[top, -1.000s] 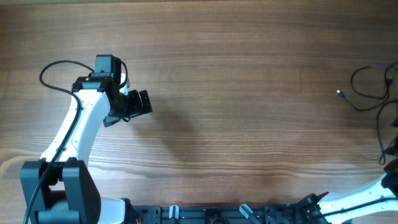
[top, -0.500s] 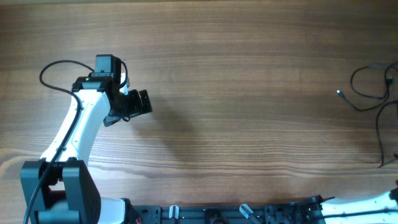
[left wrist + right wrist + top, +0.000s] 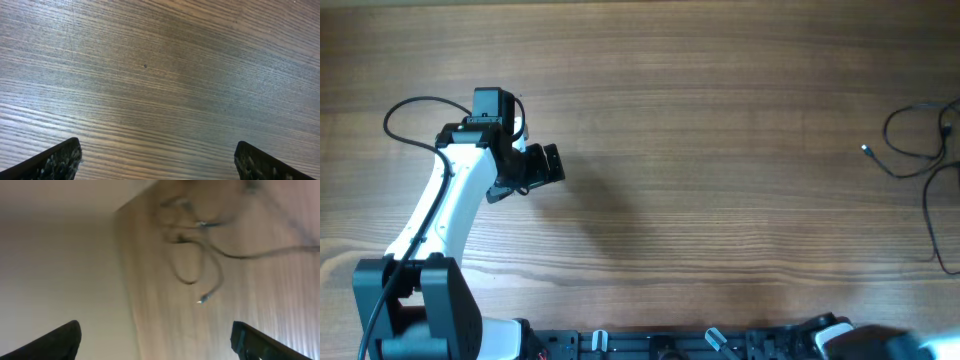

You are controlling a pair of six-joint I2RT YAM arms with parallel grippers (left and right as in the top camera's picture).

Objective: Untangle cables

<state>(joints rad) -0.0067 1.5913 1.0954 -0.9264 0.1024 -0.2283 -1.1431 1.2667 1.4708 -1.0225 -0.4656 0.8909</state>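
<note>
The cables (image 3: 918,150) are thin dark wires in loose loops at the table's far right edge, with a silvery plug tip (image 3: 866,150) pointing left. They also show blurred in the right wrist view (image 3: 195,245), with a plug tip (image 3: 202,300) below the loops. My left gripper (image 3: 548,165) hovers over bare wood at the left, far from the cables; its jaws stand wide apart and empty in the left wrist view (image 3: 160,162). My right gripper (image 3: 157,340) is open and empty, back from the cables; only a blurred part of its arm (image 3: 875,345) shows overhead.
The wooden table (image 3: 720,200) fills the overhead view. A thick black robot cable (image 3: 405,120) loops beside the left arm. The table's edge (image 3: 122,280) shows in the right wrist view, with pale floor to its left. A dark mounting rail (image 3: 670,345) runs along the front edge.
The right arm has drawn back down and left along the front edge, nearly out of the overhead view, uncovering the lower cable strand. The left arm has not moved.
</note>
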